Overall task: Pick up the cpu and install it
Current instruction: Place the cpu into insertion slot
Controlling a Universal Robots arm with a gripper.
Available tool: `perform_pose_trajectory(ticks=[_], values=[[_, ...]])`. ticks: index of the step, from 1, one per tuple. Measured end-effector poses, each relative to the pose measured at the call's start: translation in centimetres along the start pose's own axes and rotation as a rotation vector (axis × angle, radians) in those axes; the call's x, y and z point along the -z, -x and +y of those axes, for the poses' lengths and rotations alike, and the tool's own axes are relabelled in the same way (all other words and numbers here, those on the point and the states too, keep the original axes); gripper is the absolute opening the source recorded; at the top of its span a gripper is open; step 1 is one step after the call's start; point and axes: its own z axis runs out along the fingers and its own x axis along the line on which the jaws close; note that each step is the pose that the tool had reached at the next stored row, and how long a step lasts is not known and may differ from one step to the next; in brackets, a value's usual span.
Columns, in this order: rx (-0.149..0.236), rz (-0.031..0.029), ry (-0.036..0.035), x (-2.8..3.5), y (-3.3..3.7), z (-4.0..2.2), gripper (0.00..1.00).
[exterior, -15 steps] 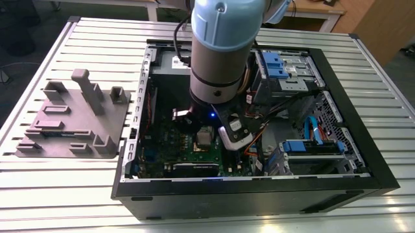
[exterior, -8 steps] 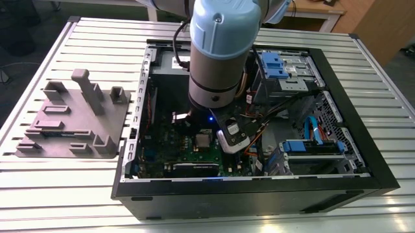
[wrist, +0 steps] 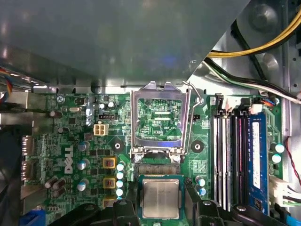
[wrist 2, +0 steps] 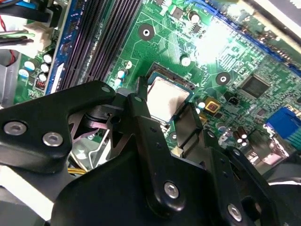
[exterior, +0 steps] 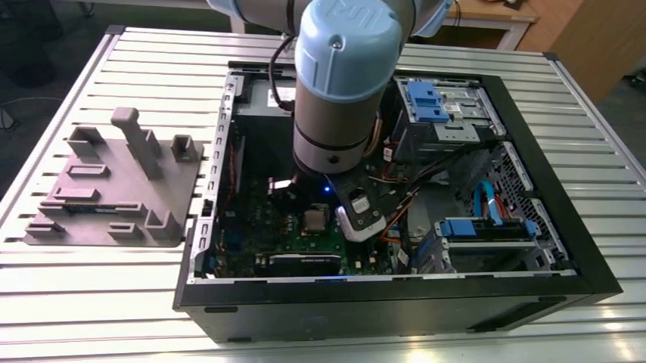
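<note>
Just above the socket (wrist: 157,168), we are gripping the cpu (wrist: 161,197) with the end effector (wrist 2: 165,101) narrowed onto its edges. Pickup is looking done, while seating it and closing the raised frame (wrist: 133,120) are awaiting us.

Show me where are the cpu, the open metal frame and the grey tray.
cpu (wrist: 161,197): first wrist view, middle of its silver top.
open metal frame (wrist: 133,117): first wrist view, one of its side bars.
grey tray (exterior: 106,210): exterior view, flat base between the blocks.
</note>
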Motion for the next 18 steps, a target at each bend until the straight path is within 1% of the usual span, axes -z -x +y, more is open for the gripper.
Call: perform_pose_trajectory(ticks=[4,9,18], values=[[0.000,0.0001,-0.0001,-0.43,-0.09,-0.02,0.47],[0.000,0.0001,0.0000,-0.65,-0.26,-0.02,0.47],[0.000,0.0001,0.0009,-0.98,-0.28,0.14,0.47]])
